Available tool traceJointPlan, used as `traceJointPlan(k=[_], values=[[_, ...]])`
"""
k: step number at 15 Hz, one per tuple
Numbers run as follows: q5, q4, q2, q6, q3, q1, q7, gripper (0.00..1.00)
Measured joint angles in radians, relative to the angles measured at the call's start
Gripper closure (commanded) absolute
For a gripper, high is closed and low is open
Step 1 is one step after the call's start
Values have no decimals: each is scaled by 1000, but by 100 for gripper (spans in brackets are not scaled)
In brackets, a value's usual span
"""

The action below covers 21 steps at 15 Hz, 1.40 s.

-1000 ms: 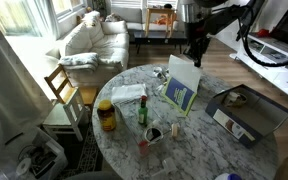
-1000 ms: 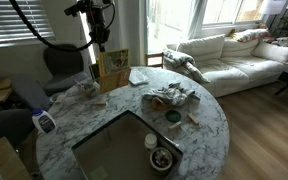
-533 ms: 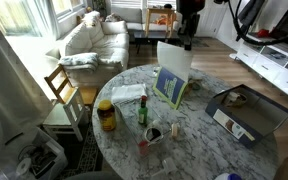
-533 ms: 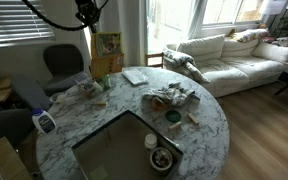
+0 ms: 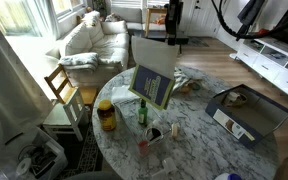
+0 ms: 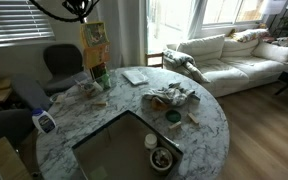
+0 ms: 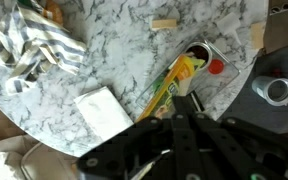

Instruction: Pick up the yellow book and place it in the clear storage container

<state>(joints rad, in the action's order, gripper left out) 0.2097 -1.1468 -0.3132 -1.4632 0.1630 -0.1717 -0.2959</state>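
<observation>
My gripper (image 5: 172, 40) is shut on the top edge of the yellow book (image 5: 152, 86) and holds it in the air above the round marble table (image 5: 199, 150). The book hangs tilted, its greenish cover facing an exterior view. It also shows high at the back in an exterior view (image 6: 94, 45). In the wrist view the book (image 7: 166, 86) appears edge-on between the gripper's (image 7: 182, 97) fingers. The dark open box (image 6: 124, 150) sits at the table's near edge; it also shows at the right in an exterior view (image 5: 246, 110).
On the table stand a yellow-lidded jar (image 5: 106, 115), a green bottle (image 5: 142, 110), a striped cloth (image 6: 169, 97), a white pad (image 6: 135, 76) and a blue-capped bottle (image 6: 44, 121). A wooden chair (image 5: 64, 95) and a sofa (image 6: 234, 55) stand nearby.
The book has left the table. The gripper has carried it upward and sideways, away from the striped cloth and over the jar and bottle side of the table.
</observation>
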Motion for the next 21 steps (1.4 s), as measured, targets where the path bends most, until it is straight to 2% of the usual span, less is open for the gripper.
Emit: traceJointPlan(k=[7, 21], values=[[-132, 72, -93, -13, 59, -1, -49, 100], [-149, 210, -228, -48, 84, 1, -61, 100]])
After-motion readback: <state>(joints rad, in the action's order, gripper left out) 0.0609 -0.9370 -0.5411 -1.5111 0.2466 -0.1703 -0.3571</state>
